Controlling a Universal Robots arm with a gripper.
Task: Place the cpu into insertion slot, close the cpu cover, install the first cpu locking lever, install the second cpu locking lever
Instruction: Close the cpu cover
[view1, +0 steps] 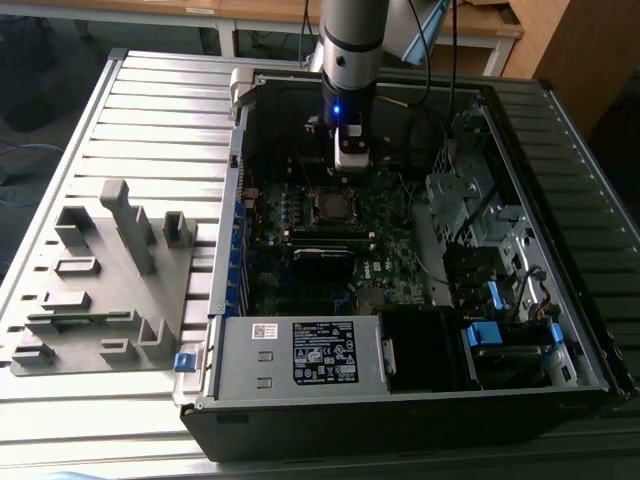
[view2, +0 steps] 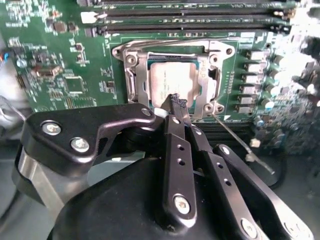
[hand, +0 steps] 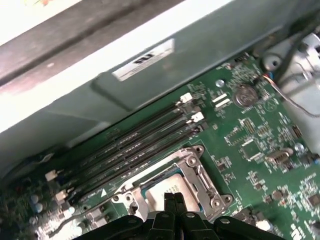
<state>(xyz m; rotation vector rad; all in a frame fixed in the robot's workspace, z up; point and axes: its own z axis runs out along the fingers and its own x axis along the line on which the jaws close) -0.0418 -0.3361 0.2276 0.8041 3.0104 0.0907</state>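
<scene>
One empty claw (view2: 175, 103), tips pressed together as if to push rather than grip, hangs at the edge of the lowered cover (view2: 137, 82), with the cpu (view2: 172, 80) seated in the slot (view1: 330, 206) beneath.

Pincer (hand: 174, 197) tips together over cpu cover (hand: 200, 177), memory slots (hand: 145, 137) beside

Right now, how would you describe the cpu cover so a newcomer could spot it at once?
Inside the open computer case, look at the green circuit board, beside the long black memory slots. The cpu cover is the silver square frame lying flat near the gripper; unlike the slots, it has a square window showing the cpu and its pale metal top.
</scene>
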